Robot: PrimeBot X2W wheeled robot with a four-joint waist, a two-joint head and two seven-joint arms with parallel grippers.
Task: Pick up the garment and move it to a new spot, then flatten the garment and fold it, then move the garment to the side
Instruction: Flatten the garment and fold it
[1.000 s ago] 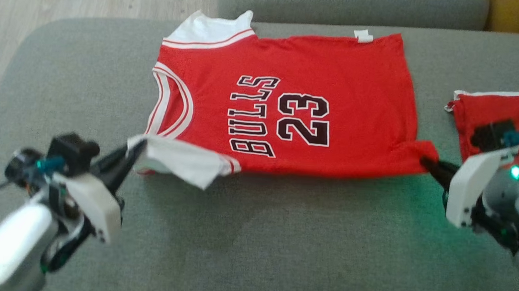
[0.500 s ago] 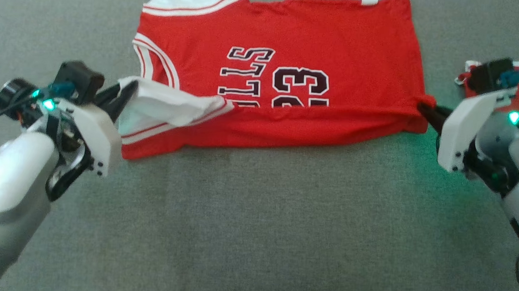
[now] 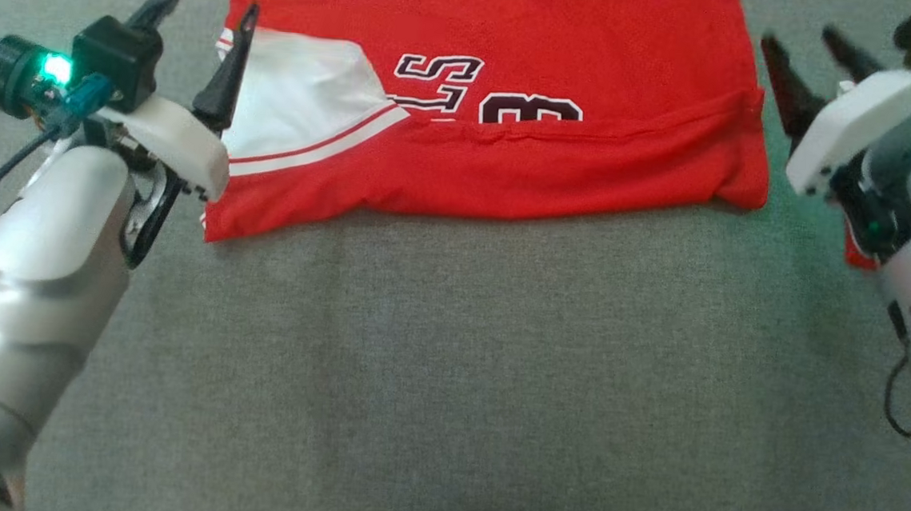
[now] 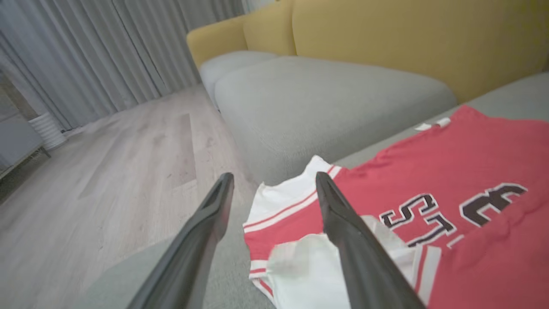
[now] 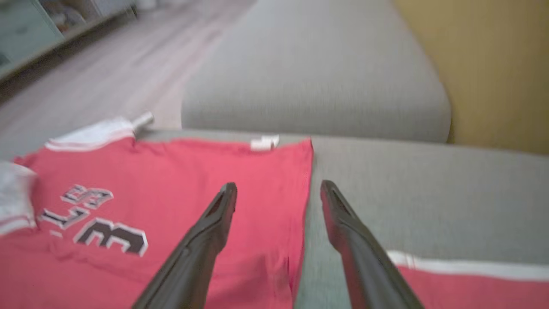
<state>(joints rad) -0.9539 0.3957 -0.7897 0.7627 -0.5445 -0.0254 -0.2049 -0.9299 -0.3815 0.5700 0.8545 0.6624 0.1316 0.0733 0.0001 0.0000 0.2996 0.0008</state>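
The garment [image 3: 510,155] is a red jersey with white trim and black lettering, lying on the grey cushion [image 3: 448,367]. Its near edge is folded over the print, and a white inside panel shows at its left end. My left gripper [image 3: 206,34] stands open at the garment's left end, one finger over the white panel and nothing held. My right gripper [image 3: 810,60] stands open just off the garment's right edge. In the left wrist view the gripper [image 4: 273,180] spreads above the jersey's [image 4: 450,171] collar corner. The right gripper [image 5: 278,186] straddles the garment's [image 5: 193,171] right edge.
A second red cloth with a white band [image 5: 472,283] lies to the right, under my right arm [image 3: 857,251]. Another grey cushion [image 4: 326,94] and a yellow backrest [image 4: 407,38] lie beyond. Wooden floor [image 4: 107,163] drops off past the cushion's left side.
Both grippers carried the garment's near edge up over the print, then opened and let go. The head camera has tilted, so the whole picture has shifted.
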